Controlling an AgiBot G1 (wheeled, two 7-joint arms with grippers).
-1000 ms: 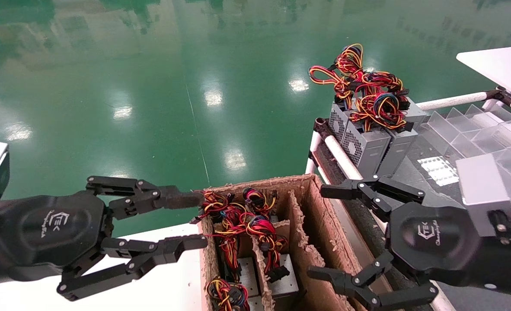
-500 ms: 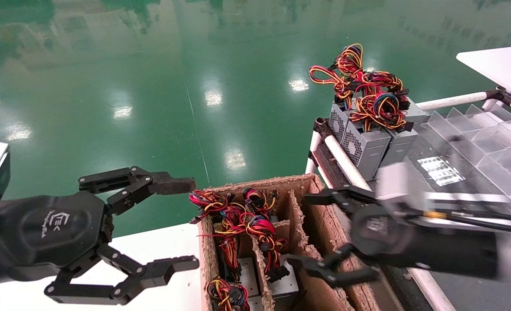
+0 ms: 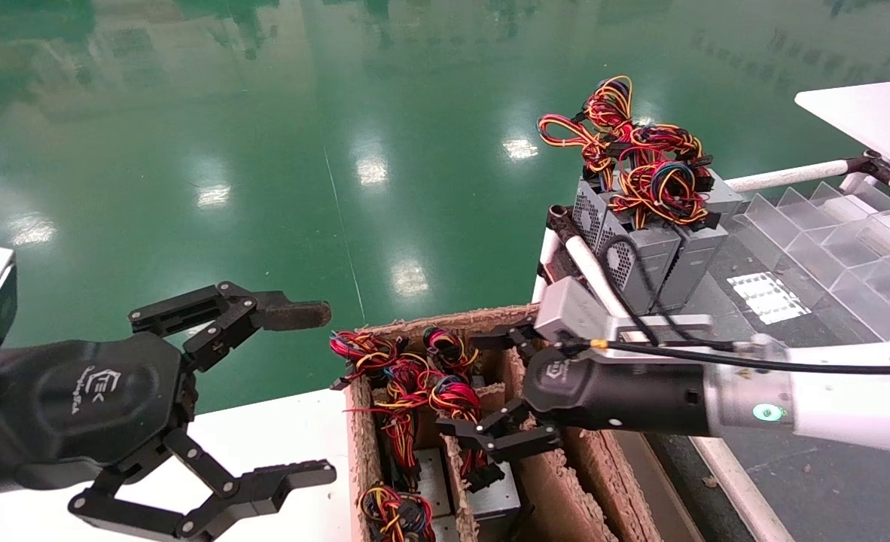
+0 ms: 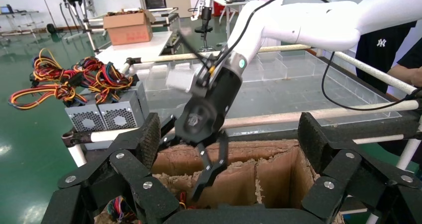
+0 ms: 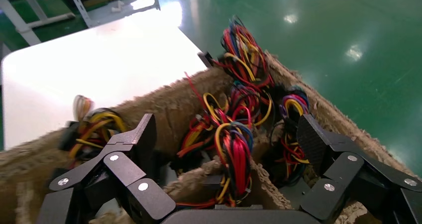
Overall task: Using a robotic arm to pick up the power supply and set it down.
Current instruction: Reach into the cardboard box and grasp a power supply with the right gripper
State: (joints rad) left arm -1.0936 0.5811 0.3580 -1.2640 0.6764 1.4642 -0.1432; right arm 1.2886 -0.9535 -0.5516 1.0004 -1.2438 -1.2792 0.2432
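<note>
Since a sec ago, swung right gripper (image 3: 499,410) over box (image 3: 558,482), jaws spread above power supply (image 3: 490,482) at 6 o'clock. Nothing grabbed yet. Left gripper (image 3: 294,391) stayed put, jaws opening wide too.

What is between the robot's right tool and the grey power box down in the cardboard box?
The open right tool hangs over a tangle of red, yellow and black wires and a ragged cardboard divider covering the grey metal power supply.

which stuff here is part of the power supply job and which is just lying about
In the job:
right gripper, open over the box
power supplies in the cardboard box
cardboard box

Lying about:
left gripper, open, off to the side
power supplies on the rack
clear divider tray
</note>
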